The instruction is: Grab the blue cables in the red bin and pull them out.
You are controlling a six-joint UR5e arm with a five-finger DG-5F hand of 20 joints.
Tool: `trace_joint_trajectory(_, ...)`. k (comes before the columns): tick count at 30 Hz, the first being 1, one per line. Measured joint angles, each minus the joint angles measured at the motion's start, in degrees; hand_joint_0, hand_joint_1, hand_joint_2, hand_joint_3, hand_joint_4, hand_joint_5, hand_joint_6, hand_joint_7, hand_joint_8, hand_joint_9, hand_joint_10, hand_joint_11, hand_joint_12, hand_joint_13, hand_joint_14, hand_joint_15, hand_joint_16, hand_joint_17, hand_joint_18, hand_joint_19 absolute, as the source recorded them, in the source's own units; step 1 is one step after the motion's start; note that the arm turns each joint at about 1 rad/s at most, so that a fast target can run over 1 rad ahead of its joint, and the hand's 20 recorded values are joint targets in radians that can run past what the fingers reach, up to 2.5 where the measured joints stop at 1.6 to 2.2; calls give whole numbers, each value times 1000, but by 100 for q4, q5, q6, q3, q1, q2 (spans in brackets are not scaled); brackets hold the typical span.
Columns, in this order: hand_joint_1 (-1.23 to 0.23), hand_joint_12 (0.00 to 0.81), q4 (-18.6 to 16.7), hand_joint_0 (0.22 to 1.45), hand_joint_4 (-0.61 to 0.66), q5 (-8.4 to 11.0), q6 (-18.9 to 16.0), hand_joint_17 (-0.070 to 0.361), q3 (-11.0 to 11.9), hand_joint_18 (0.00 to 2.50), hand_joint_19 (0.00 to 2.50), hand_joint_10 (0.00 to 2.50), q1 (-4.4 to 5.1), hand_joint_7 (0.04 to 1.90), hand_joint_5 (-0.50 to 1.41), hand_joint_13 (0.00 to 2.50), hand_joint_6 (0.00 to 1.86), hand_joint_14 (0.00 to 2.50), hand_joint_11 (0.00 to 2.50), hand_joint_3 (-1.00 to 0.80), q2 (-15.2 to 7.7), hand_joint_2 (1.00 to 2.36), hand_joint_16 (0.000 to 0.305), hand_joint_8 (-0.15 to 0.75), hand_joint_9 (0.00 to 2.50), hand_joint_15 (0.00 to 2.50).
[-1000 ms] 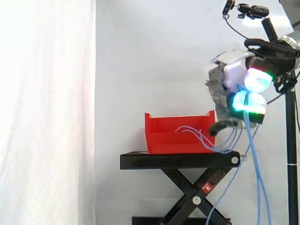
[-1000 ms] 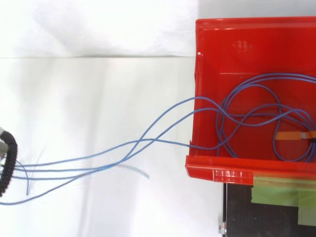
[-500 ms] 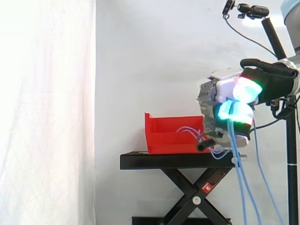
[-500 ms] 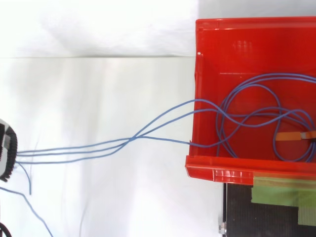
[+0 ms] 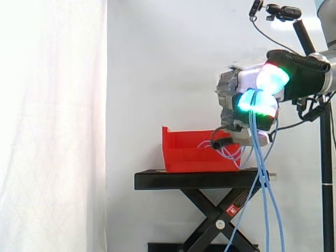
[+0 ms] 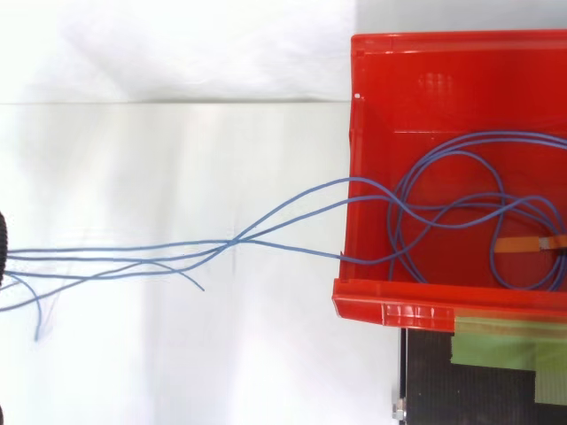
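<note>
The red bin (image 5: 184, 152) stands on the black stand (image 5: 199, 180). In the top view several blue cables (image 6: 283, 208) coil inside the bin (image 6: 354, 177), pass over its left wall and run out to the view's left edge. In the side view my hand (image 5: 233, 97) hovers just above the bin's right end, fingers curled round the blue cables (image 5: 262, 199). From the glowing cyan and green pads (image 5: 252, 102) the strands hang down past the stand's right edge.
An orange tag (image 6: 518, 243) lies among the coils at the bin's right. Green tape (image 6: 496, 341) sits on the stand beside the bin. A black camera pole (image 5: 325, 157) rises at the far right, close behind my hand.
My hand has shifted left toward the bin, still holding the cables. In the top view the strands outside the bin have swung upward and a loose end now lies left of the middle.
</note>
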State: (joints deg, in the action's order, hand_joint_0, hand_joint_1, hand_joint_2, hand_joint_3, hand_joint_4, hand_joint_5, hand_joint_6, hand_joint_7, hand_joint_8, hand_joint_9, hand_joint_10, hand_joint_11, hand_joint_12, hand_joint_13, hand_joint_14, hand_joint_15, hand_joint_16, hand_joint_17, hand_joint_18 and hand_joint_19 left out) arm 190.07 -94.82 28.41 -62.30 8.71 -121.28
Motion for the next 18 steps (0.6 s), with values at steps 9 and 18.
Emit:
trace_joint_trajectory(9, -885, 288, 220, 811, 46, -37, 693, 98, 84, 1049, 1037, 25, -13, 682, 776, 1328, 631, 902, 975, -1000, -1, 1000, 44, 249, 1034, 1570)
trace_joint_trajectory(18, -910, 286, 298, 783, 61, -38, 716, 102, 87, 1040, 1025, 27, -51, 629, 706, 1322, 683, 857, 968, -1000, -1, 1000, 45, 254, 1023, 1562)
